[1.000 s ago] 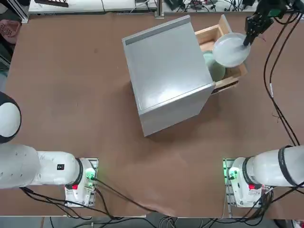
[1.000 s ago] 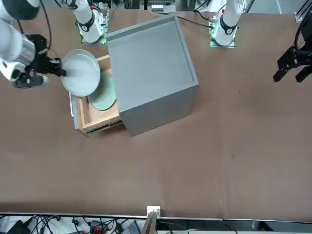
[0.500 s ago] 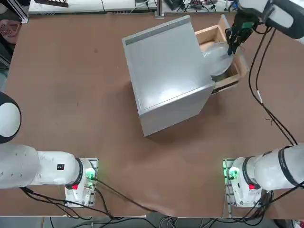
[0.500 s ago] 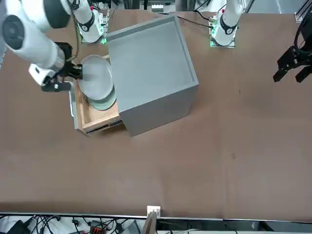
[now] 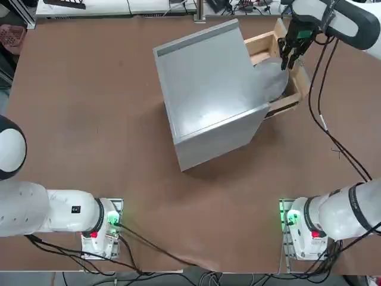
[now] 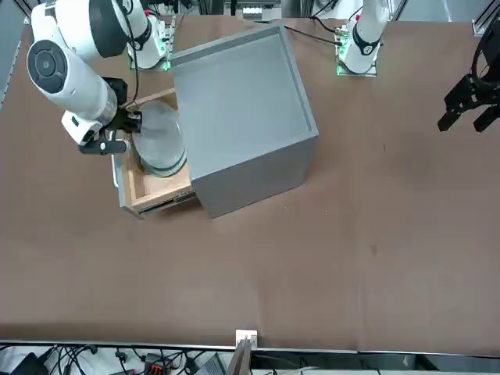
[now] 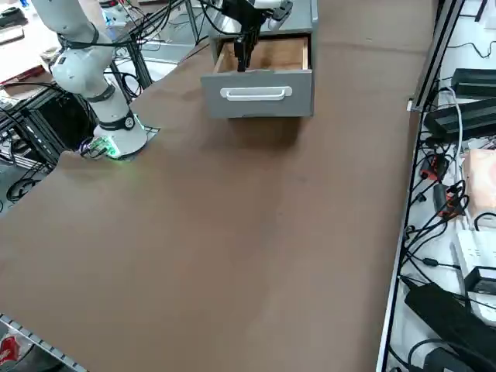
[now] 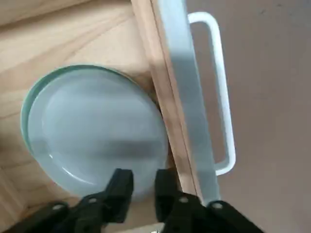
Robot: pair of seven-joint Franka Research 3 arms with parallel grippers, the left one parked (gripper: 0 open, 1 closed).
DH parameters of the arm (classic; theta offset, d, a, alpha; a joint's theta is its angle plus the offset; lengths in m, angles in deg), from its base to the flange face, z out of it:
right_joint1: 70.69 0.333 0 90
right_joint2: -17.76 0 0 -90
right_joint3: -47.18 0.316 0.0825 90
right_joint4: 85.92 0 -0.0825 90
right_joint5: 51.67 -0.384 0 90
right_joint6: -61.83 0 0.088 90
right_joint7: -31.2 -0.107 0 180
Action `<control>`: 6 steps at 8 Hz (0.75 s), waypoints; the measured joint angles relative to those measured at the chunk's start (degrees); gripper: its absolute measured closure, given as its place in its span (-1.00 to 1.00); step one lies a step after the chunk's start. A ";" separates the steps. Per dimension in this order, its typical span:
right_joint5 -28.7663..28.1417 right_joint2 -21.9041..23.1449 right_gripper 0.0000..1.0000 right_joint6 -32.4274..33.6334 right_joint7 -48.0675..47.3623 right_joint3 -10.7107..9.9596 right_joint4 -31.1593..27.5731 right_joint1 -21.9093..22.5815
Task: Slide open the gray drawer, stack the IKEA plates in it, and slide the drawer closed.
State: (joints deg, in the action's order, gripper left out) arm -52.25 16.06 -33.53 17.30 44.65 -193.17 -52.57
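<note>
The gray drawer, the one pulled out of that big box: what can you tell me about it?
The gray drawer is a light-wood box with a gray front panel and a white bar handle. It stands pulled out of the gray cabinet. Inside lie two round plates, the gray-white plate stacked on the mint green plate, whose rim peeks out beneath. The robot's right tool hangs over the stack's edge near the front panel, fingers slightly apart, gripping nothing.

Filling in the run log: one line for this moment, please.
drawer: open | gray-white plate: on green plate inside | right gripper: open, over plate rim | next: close drawer
</note>
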 joint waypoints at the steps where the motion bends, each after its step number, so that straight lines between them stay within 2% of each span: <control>1: 0.00 0.02 -0.07 0.00 0.00 -0.12 0.66 -0.04; 3: 0.01 0.07 -0.82 0.50 0.09 -0.60 2.94 -0.12; 4: 0.08 0.12 -1.00 1.90 0.38 -0.85 4.53 -0.47; 6: 0.33 0.34 -0.99 4.75 5.54 -1.34 6.88 -3.56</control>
State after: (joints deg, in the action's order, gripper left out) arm -51.93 16.40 -28.79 22.84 43.31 -186.29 -56.13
